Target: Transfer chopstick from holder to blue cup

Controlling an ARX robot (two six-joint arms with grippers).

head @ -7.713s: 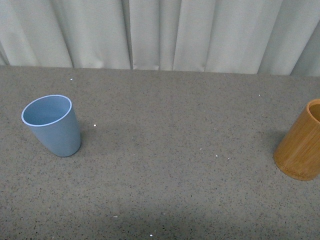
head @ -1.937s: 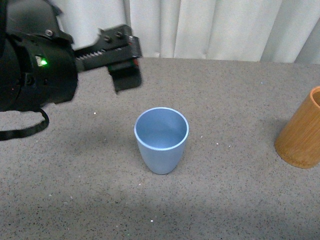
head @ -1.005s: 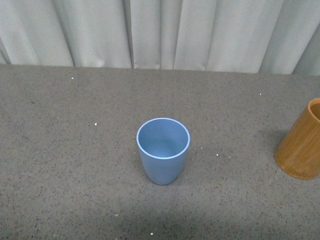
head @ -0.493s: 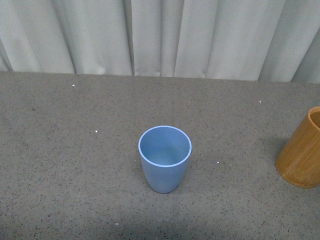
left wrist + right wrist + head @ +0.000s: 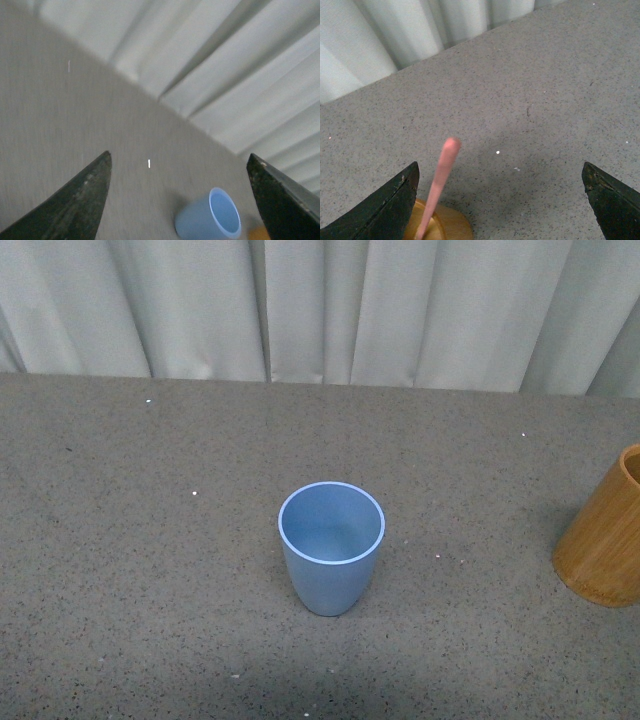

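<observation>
The light blue cup (image 5: 331, 546) stands upright and empty in the middle of the grey table. It also shows in the left wrist view (image 5: 209, 221), below and ahead of my open, empty left gripper (image 5: 180, 197). The orange-brown holder (image 5: 606, 537) stands at the right edge of the front view, partly cut off. In the right wrist view the holder (image 5: 439, 226) is at the frame's bottom with a salmon-pink chopstick (image 5: 439, 181) sticking out of it. My right gripper (image 5: 500, 200) is open above the holder, the chopstick near one finger. Neither arm shows in the front view.
The grey speckled tabletop (image 5: 150, 570) runs back to pleated white curtains (image 5: 320, 310) along its far edge. Small white specks dot the table.
The blue cup went from the table's left to its middle; the left arm that stood over it 1.9 s ago has left the front view. The view shifted slightly.
</observation>
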